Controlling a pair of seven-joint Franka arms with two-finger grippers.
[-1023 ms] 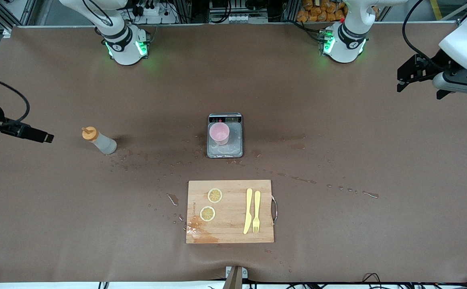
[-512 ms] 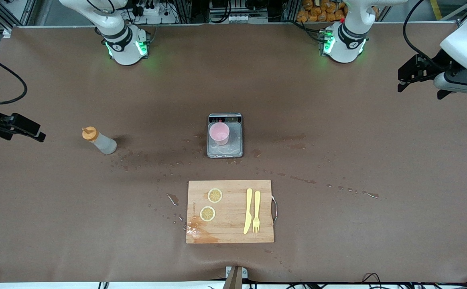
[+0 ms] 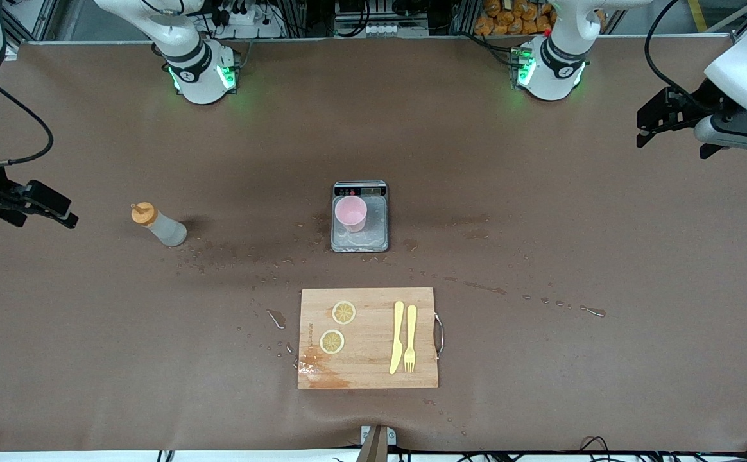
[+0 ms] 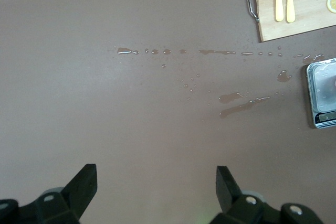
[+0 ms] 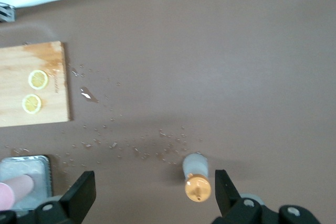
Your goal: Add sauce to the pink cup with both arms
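Note:
The sauce bottle (image 3: 157, 224), translucent with an orange nozzle cap, stands upright on the brown table toward the right arm's end. The pink cup (image 3: 352, 213) sits on the grey scale tray (image 3: 373, 239) at the table's middle. My right gripper (image 3: 58, 209) hangs open in the air, apart from the bottle, out by the right arm's end of the table. In the right wrist view the sauce bottle (image 5: 197, 179) shows below my open right gripper (image 5: 153, 181), close to one finger (image 5: 224, 183). My left gripper (image 3: 644, 127) waits open over the left arm's end; between its fingers is bare table (image 4: 156, 176).
A wooden cutting board (image 3: 367, 359) lies nearer the front camera than the scale, with two lemon slices (image 3: 344, 312), a yellow knife (image 3: 397, 337) and a fork (image 3: 411, 339) on it. Drops and wet streaks (image 3: 486, 287) dot the table around the scale and board.
The right gripper has drawn back a little toward the right arm's end and turned its wrist. The left arm, bottle and cup have not moved.

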